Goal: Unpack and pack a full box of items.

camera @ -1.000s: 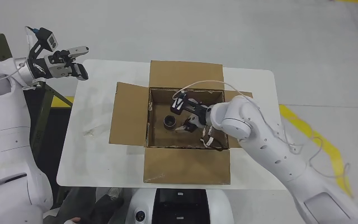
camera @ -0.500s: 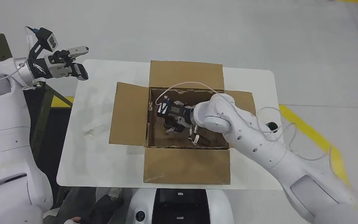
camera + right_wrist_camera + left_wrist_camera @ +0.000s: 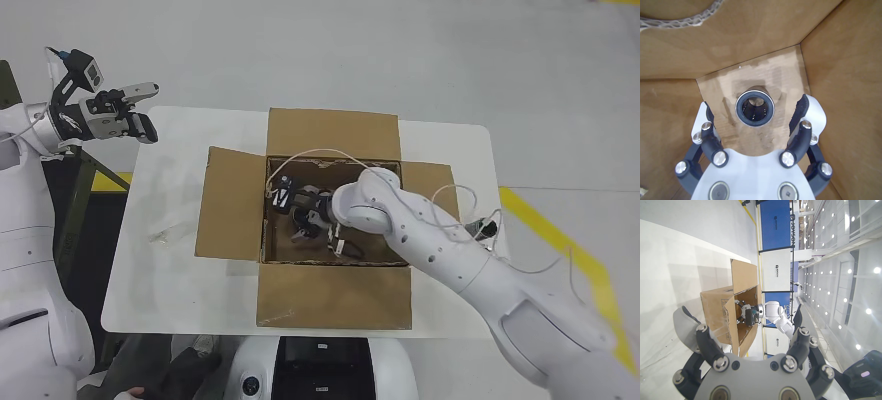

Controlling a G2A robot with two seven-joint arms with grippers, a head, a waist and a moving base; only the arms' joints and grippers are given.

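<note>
From above: right gripper [image 3: 298, 212] down inside the box [image 3: 232, 205], left gripper [image 3: 150, 110] near the table [image 3: 170, 270] corner. Left wrist view — it is spread, empty. Right wrist view: this gripper spread too, a metal sleeve [image 3: 755, 109] upright on the box floor ahead, untouched. We judge it heavy, rigid, slippery; clamp across its outer wall.

Logo plus wordmark printed lengthwise on blue wall panel [image 3: 780, 224], twice, in two sizes. Same mark once on white perforated panel [image 3: 770, 273] beside it, and again on further white panel [image 3: 772, 341]. Brand name, so not copied here. Black printed marks and small text blocks on outer side wall of cardboard box [image 3: 713, 306]: too small to read.
</note>
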